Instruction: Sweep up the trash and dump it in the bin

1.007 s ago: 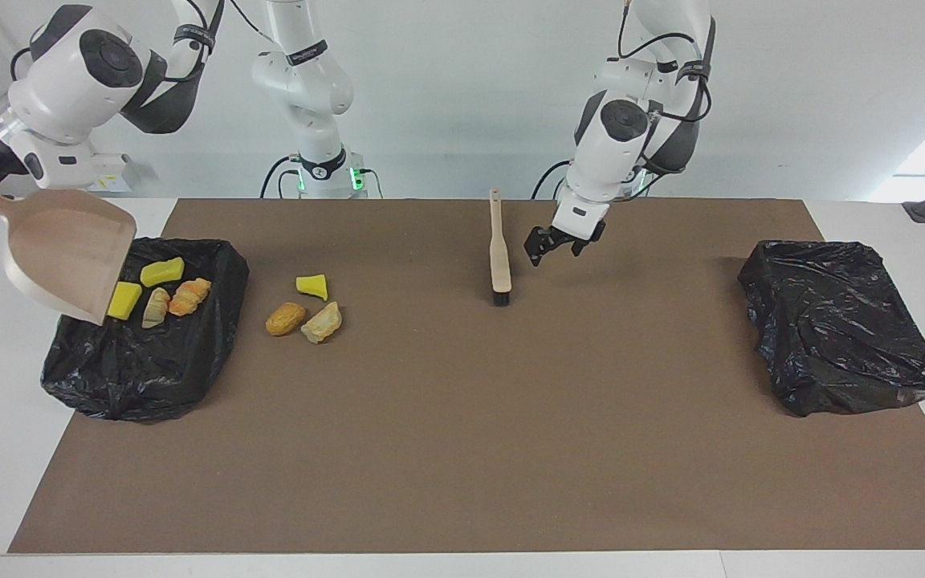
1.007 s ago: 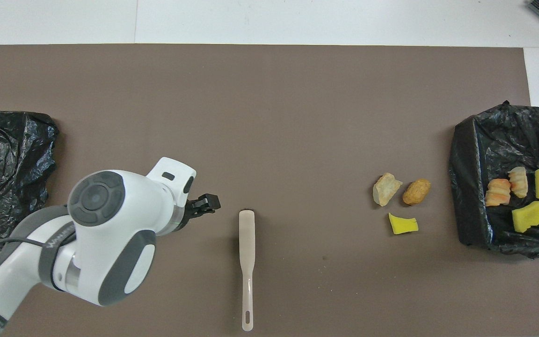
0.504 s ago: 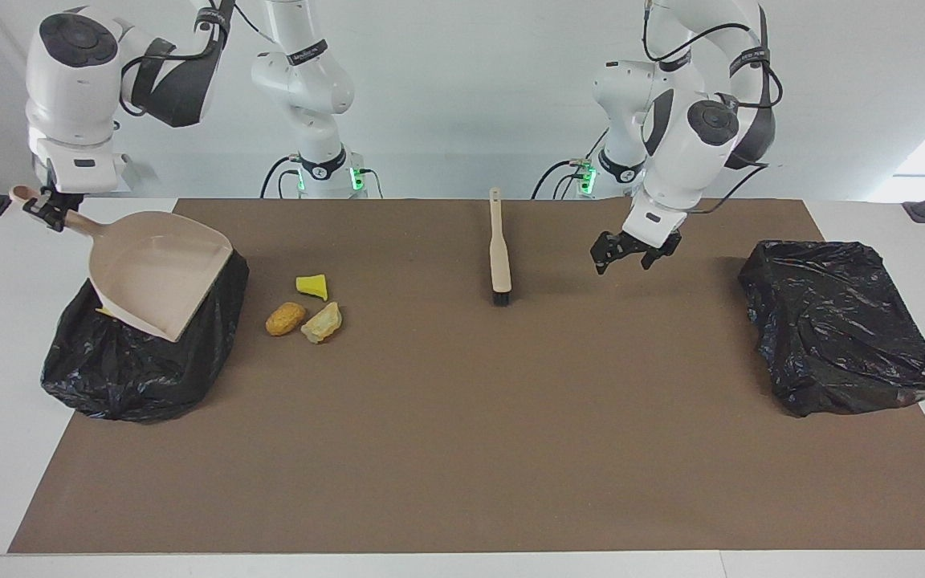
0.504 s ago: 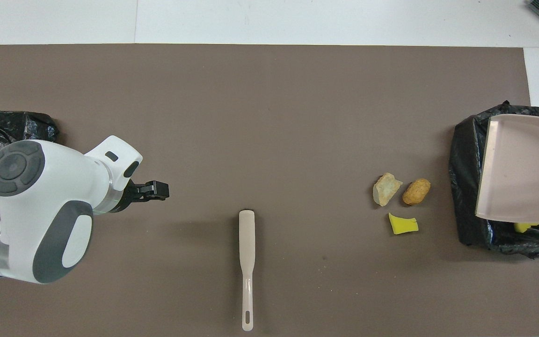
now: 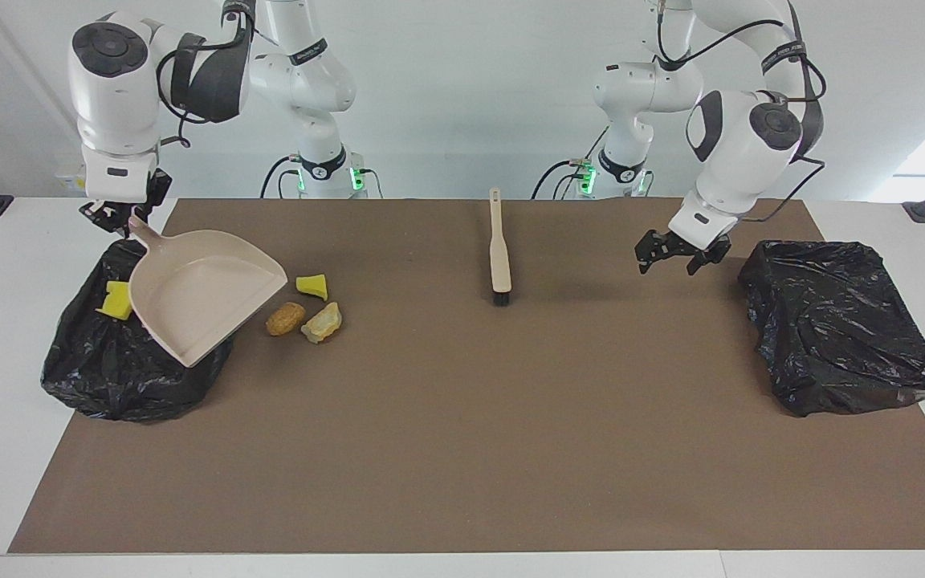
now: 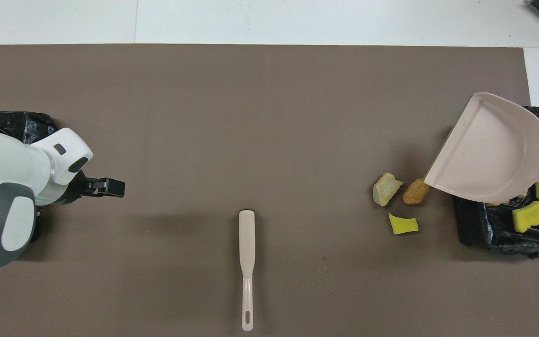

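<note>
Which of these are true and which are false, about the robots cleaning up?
1. The dustpan has nothing in it. True.
2. The left arm's jaws hold the brush. False: the brush lies alone on the brown mat, and those jaws are open over the mat.
3. Three bits of trash lie on the mat: a yellow chunk, a brown lump and a pale chunk. True.
4. The right arm's jaws hold the dustpan by its handle. True.
5. Yellow bits show in the bin at the left arm's end. False: they show in the bin at the right arm's end.
</note>
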